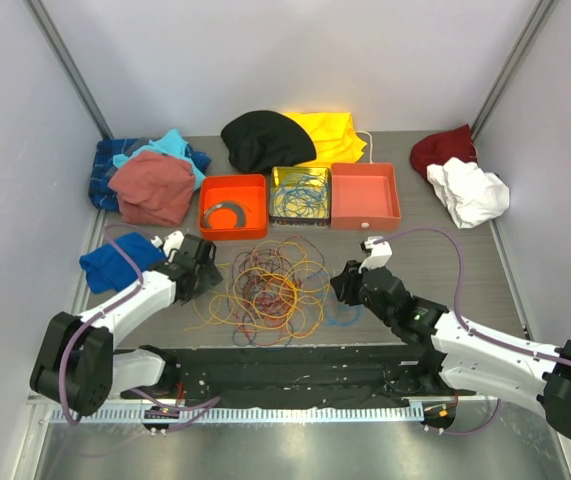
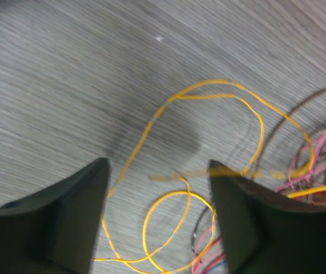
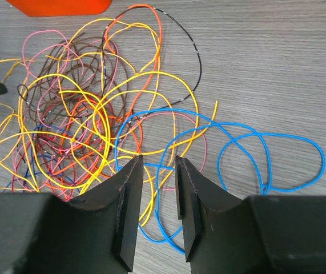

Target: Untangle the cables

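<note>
The cables (image 1: 265, 290) lie as a loose tangle of yellow, orange, red, pink, brown and blue loops on the table between the two arms. My left gripper (image 1: 208, 270) is at the tangle's left edge. In its wrist view it (image 2: 159, 165) stands open above yellow loops (image 2: 182, 192), and a blurred yellow strand crosses near its right fingertip. My right gripper (image 1: 343, 285) is at the tangle's right edge. Its jaws (image 3: 158, 158) stand a narrow gap apart over a blue cable (image 3: 277, 134) that lies on the table, with nothing pinched between them.
Three trays stand behind the tangle: an orange one (image 1: 233, 180) holding a grey coiled ring (image 1: 225, 213), a middle one (image 1: 300, 170) holding more cables, and an orange one (image 1: 365, 190). Cloths lie around: blue (image 1: 120, 260), rust (image 1: 152, 185), black (image 1: 265, 140), yellow (image 1: 330, 135), dark red (image 1: 443, 150), white (image 1: 468, 192).
</note>
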